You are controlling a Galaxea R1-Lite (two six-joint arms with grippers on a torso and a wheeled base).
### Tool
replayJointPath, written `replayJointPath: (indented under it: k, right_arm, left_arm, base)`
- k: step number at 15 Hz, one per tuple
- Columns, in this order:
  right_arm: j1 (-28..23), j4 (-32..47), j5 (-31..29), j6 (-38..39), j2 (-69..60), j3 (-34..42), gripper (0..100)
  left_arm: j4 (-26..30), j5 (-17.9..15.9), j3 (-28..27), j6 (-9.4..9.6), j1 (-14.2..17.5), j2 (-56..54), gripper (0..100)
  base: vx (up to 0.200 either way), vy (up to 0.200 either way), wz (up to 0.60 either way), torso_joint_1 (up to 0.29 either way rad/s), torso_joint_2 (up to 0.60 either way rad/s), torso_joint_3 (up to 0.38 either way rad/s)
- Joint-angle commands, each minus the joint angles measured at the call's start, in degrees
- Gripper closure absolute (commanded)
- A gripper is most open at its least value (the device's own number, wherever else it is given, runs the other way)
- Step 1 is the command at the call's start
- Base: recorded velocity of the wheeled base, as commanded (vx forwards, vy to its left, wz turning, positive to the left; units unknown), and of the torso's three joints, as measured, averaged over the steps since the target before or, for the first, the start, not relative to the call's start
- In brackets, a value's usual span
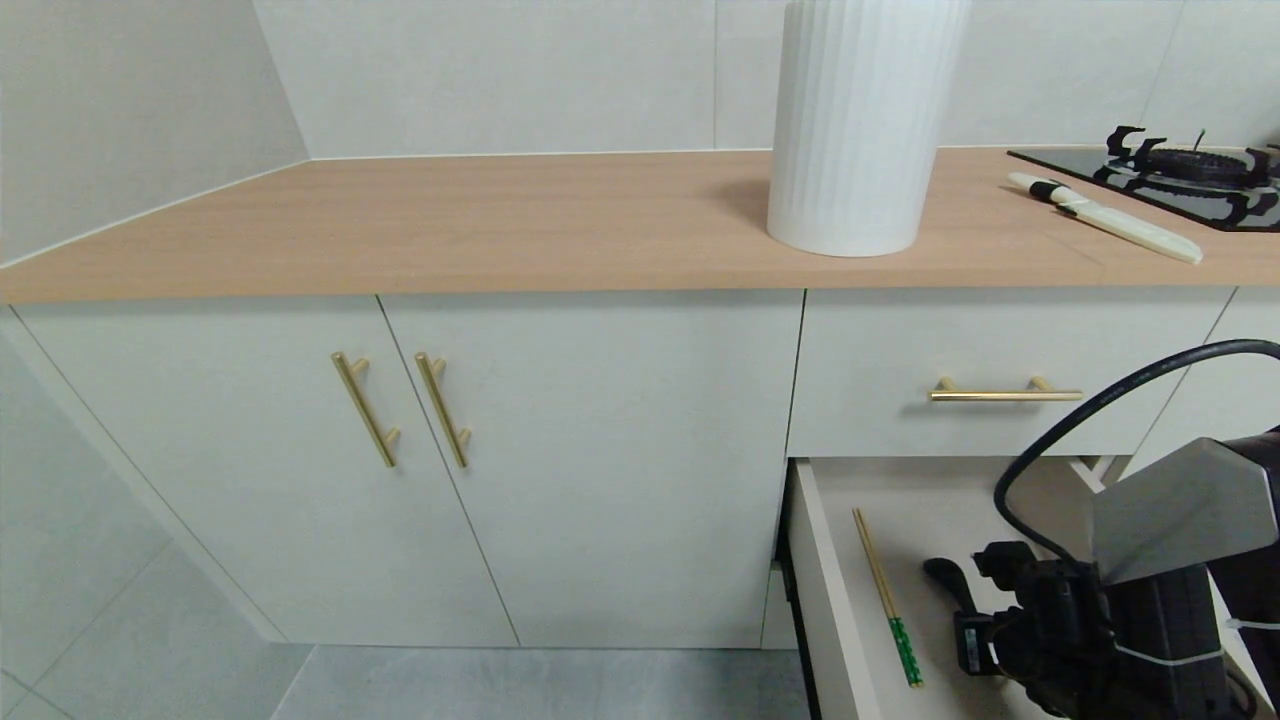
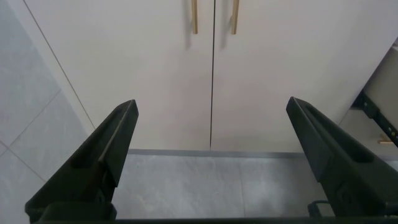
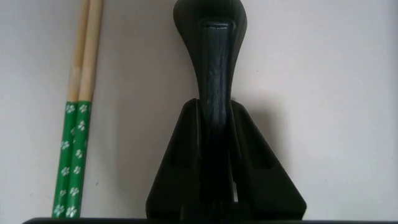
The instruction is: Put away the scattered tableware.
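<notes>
A black spoon [image 1: 945, 577] is inside the open drawer [image 1: 822, 590], its bowl [image 3: 210, 18] pointing away from my right gripper [image 1: 975, 622]. That gripper [image 3: 214, 146] is shut on the spoon's handle, low over the drawer floor; I cannot tell whether the spoon touches it. A pair of wooden chopsticks with green ends [image 1: 888, 600] lies on the drawer floor, beside the spoon [image 3: 78, 106]. On the wooden counter [image 1: 500, 220] at the right lies a white knife [image 1: 1105, 215]. My left gripper [image 2: 211, 107] is open and empty, facing the cabinet doors [image 2: 211, 74].
A tall white ribbed container [image 1: 858, 120] stands on the counter near the knife. A black gas hob [image 1: 1190, 170] sits at the far right. A shut drawer with a brass handle [image 1: 1005, 394] is above the open one. Two cabinet doors with brass handles [image 1: 400, 408] are to the left.
</notes>
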Motion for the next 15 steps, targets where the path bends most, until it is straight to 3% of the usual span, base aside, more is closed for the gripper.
replayJointPath:
  k: [1,3,4,10,12,15]
  right_arm:
    - [0.01,-0.06,-0.19,0.00,0.01,-0.24,100]
    - [0.01,-0.06,-0.46,0.00,-0.51,-0.06,100]
    - [0.01,-0.06,-0.46,0.09,-1.13,0.12,0]
    - [-4.20,0.65,-0.02,0.17,-16.42,4.33,0]
    - [-5.08,13.74,0.33,0.17,-30.57,3.54,0]
    - [-2.18,36.15,1.83,1.32,-48.24,-0.68,0]
  left_arm:
    - [0.01,0.04,0.00,-0.01,0.02,0.02,0]
    - [0.01,0.04,0.00,-0.01,0.02,0.02,0]
    - [0.01,0.04,0.00,-0.01,0.02,0.02,0]
    - [0.01,0.04,0.00,-0.01,0.02,0.02,0]
    - [0.01,0.04,0.00,-0.01,0.02,0.02,0]
    - [0.01,0.04,0.00,-0.01,0.02,0.02,0]
  base:
    - [0.000,0.000,0.00,0.000,0.00,0.000]
    - [0.000,0.000,0.00,0.000,0.00,0.000]
    - [0.000,0.000,0.00,0.000,0.00,0.000]
    - [0.000,0.000,0.00,0.000,0.00,0.000]
    - [0.000,0.000,0.00,0.000,0.00,0.000]
    - [0.000,0.000,0.00,0.000,0.00,0.000]
